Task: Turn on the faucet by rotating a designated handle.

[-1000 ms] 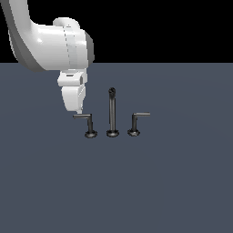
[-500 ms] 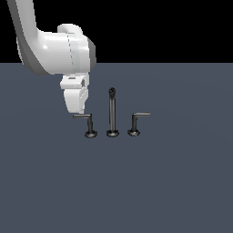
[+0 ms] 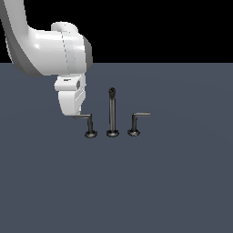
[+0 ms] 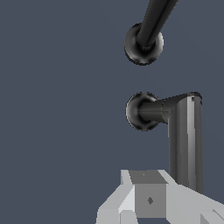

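The faucet stands on the dark floor in the exterior view as three pieces: a tall spout (image 3: 111, 111), the handle (image 3: 87, 119) whose arm bends toward the exterior view's left, and a mirrored lever (image 3: 137, 119). My gripper (image 3: 74, 113) hangs right at the tip of the handle's arm, its white hand just above it. In the wrist view the handle (image 4: 186, 135) runs from its round base down to my gripper (image 4: 168, 202), whose grey fingers (image 4: 148, 199) sit beside the arm's end. The spout (image 4: 146, 37) is beyond. I cannot make out how the jaws stand.
The flat dark grey floor (image 3: 173, 182) stretches all around the faucet. My white arm (image 3: 50, 52) rises at the exterior view's upper left.
My hand has come down a little toward the tip of the handle's arm. The handle and the other pieces have not visibly moved.
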Tool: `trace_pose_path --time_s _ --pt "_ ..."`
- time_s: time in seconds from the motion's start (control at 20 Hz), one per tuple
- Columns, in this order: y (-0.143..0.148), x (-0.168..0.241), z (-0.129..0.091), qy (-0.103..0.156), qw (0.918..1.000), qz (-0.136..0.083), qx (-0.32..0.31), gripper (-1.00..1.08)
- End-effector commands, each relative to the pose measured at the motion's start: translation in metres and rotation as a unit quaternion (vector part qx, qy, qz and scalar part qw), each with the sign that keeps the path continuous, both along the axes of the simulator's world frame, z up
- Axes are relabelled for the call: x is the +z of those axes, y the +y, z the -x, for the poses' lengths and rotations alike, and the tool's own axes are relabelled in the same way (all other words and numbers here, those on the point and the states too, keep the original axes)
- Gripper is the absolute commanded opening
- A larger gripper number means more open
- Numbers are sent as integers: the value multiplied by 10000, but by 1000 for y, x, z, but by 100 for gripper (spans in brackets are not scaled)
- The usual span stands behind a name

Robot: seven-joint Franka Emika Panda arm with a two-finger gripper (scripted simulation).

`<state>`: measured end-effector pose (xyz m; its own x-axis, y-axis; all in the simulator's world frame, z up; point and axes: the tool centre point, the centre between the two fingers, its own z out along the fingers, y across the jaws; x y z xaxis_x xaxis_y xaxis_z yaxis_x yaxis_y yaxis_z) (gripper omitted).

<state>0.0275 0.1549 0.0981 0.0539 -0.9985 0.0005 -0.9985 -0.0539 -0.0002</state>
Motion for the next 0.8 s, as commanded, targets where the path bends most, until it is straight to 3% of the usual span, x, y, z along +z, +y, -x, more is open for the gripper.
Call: trace_pose_path --time_s 0.0,0.15,0.25,0.75 --pt "4 0 9 1 10000 -1 0 -100" --pt "8 0 19 1 10000 -1 0 -100" --pt "1 0 10 -49 10000 -12 -52 -100" --pt "-5 0 42 -19 10000 -6 -21 -100"
